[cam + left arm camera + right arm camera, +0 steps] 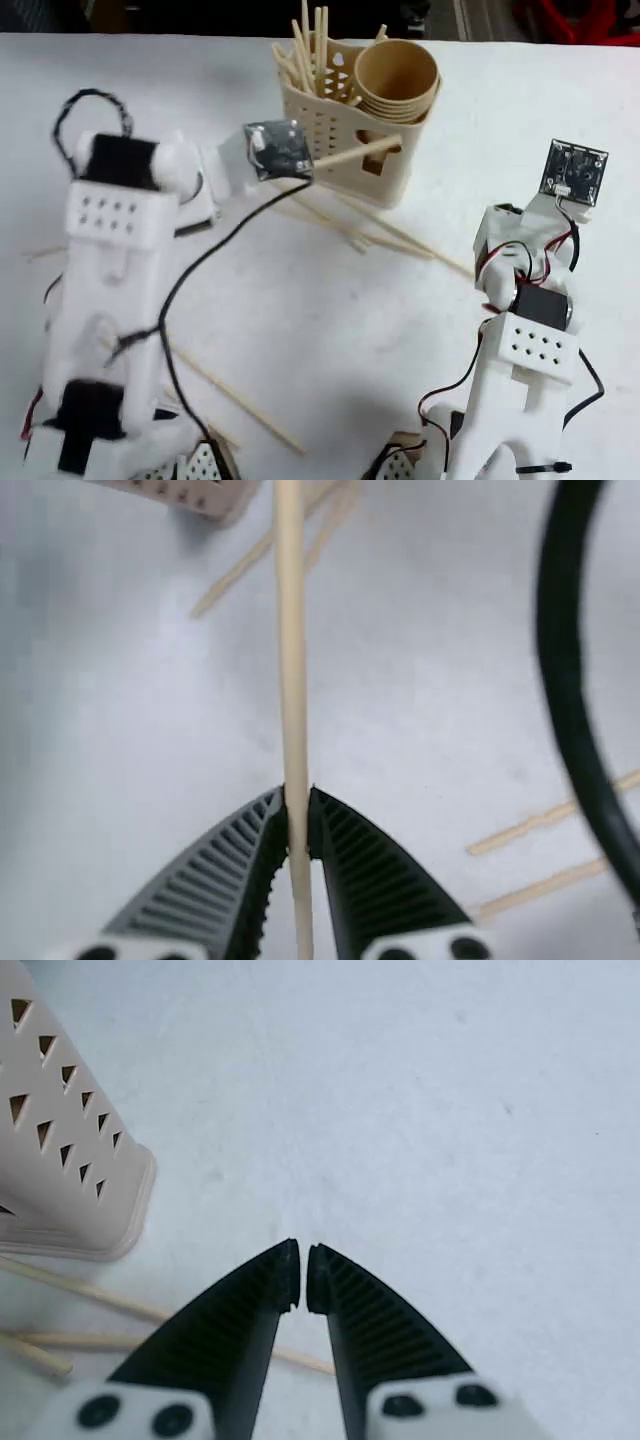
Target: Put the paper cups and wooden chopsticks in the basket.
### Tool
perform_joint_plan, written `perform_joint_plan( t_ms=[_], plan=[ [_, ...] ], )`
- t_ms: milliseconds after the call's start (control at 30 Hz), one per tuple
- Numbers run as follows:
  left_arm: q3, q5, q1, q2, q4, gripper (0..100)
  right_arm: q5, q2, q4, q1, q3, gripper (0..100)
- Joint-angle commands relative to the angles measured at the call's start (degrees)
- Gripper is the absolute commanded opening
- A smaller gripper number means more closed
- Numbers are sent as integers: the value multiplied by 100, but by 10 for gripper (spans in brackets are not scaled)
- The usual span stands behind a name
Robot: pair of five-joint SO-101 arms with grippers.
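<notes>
While left gripper [297,800] clenches one wooden chopstick [290,680], stick's long axis runs straight out from fingers, tip overlapping basket [335,150] side wall, seemingly short of rim. Paper cups [397,75] stacked inside. Right gripper [303,1263] pinched shut, empty. Loose chopsticks [385,232] lie on table [330,330].

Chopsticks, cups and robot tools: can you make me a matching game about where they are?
Things: 1 stack of brown paper cups; 2 raised thin wooden chopstick; 3 loose thin wooden chopstick by the left arm; 4 black right tool.
Places: a shut, holding nothing; b lying on the white table; c inside the beige holed plastic basket; d pinched in the grey left tool.
Pairs: 1-c, 2-d, 3-b, 4-a.
</notes>
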Motion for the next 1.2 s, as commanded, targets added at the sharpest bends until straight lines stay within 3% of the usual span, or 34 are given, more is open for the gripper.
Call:
perform_joint_plan(
  t_ms=[0,367,733,967,1167],
  plan=[
    [-607,756,391,-734,-290,20,0,-154,-101,31,-308,26],
    [-2365,3420,1358,-154,-1987,20,0,-136,-92,-145,-281,25],
    [-3692,5178,1481,1209,-4782,20,0,-136,-84,-145,-281,24],
    [-3877,5829,1437,2079,-6321,20,0,-136,-84,-145,-281,24],
    [-3851,5952,1437,2738,-6681,20,0,-136,-92,-145,-281,25]
  ],
)
